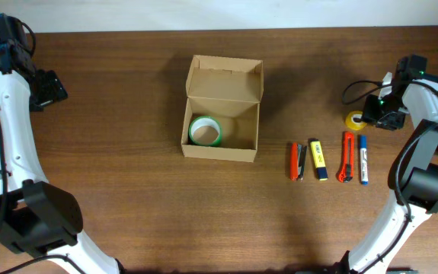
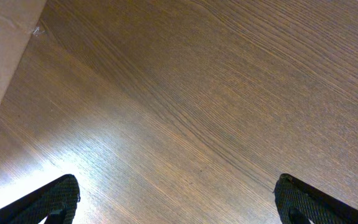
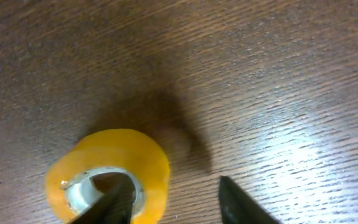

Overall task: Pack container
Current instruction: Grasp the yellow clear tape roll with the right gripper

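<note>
The container (image 1: 220,149) is a tan cardboard box in the middle of the table, its hinged flap open at the back, with a green tape roll (image 1: 205,131) inside. A yellow tape roll (image 1: 354,120) lies flat at the far right, and shows in the right wrist view (image 3: 135,158). My right gripper (image 3: 172,199) is open and straddles the roll's wall: one finger in the core, one outside. My left gripper (image 2: 179,199) is open and empty over bare wood at the far left.
Several pens and cutters lie in a row right of the box: an orange one (image 1: 294,160), a yellow marker (image 1: 318,158), an orange cutter (image 1: 347,155), a blue marker (image 1: 363,159). A box side shows at the left wrist view's top left (image 2: 1,56).
</note>
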`<act>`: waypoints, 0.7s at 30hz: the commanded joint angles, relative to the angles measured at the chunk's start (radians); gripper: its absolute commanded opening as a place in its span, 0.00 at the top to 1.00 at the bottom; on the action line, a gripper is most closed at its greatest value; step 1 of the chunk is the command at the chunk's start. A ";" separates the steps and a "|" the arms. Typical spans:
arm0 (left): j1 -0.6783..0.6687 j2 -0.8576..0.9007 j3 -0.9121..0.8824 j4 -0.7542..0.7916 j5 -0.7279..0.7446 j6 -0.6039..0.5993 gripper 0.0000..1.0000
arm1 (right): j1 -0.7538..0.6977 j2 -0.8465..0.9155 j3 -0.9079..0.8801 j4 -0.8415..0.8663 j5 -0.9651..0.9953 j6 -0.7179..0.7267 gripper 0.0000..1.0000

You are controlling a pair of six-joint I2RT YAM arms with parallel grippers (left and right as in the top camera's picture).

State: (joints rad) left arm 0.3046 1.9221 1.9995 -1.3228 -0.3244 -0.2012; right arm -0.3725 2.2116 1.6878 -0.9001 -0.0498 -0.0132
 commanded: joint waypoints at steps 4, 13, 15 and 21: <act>0.006 -0.030 -0.005 0.000 0.004 0.016 0.00 | 0.001 0.029 0.019 0.000 0.009 0.005 0.63; 0.006 -0.030 -0.005 0.000 0.004 0.016 0.00 | 0.001 0.058 0.019 -0.016 0.002 0.029 0.96; 0.006 -0.030 -0.005 0.000 0.004 0.016 0.00 | 0.001 0.058 0.020 -0.019 -0.008 0.029 0.96; 0.006 -0.030 -0.005 0.000 0.004 0.016 0.00 | 0.025 0.057 0.112 -0.102 -0.037 0.017 0.96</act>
State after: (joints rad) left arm 0.3046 1.9221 1.9995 -1.3231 -0.3244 -0.2008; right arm -0.3717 2.2341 1.7393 -0.9653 -0.0582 0.0063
